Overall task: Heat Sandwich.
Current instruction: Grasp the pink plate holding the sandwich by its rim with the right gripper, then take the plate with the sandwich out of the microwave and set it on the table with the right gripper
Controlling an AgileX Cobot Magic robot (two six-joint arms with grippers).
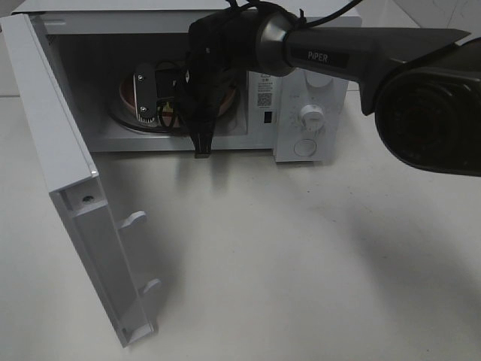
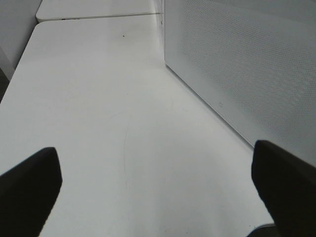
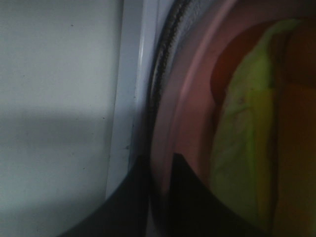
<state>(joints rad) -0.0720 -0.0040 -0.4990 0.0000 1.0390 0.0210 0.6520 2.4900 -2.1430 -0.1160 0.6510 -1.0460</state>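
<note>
**Pink rim in the pincer, sandwich already inside the oven**

Pink plate (image 3: pixel 182 98) lies in the cavity of the white microwave (image 1: pixel 308 83), whose door (image 1: pixel 68 173) hangs wide open. The sandwich (image 3: pixel 247 148) rests on that plate. The right wrist view shows its yellow-green filling from very close, while in the high view the arm hides it.

The right gripper (image 3: pixel 158 163) reaches into the cavity. Its two dark fingers sit close together, one on each side of the plate's rim, so it looks clamped on the rim rather than on the food. The left gripper (image 2: pixel 158 182) hangs over the bare table (image 2: pixel 98 98) just beside the perforated door panel, with its jaws spread wide and nothing in them.

The sandwich is probably light and soft, a loose stack of bread and filling. A direct pinch would likely squash the bread or push the layers apart. The stiff plate is the better handle, taken at the rim as it is now. That rim looks smooth and thin, so the hold is likely narrow and could slip or let the plate tip. Keeping the plate level should stop the sandwich from sliding across it.
</note>
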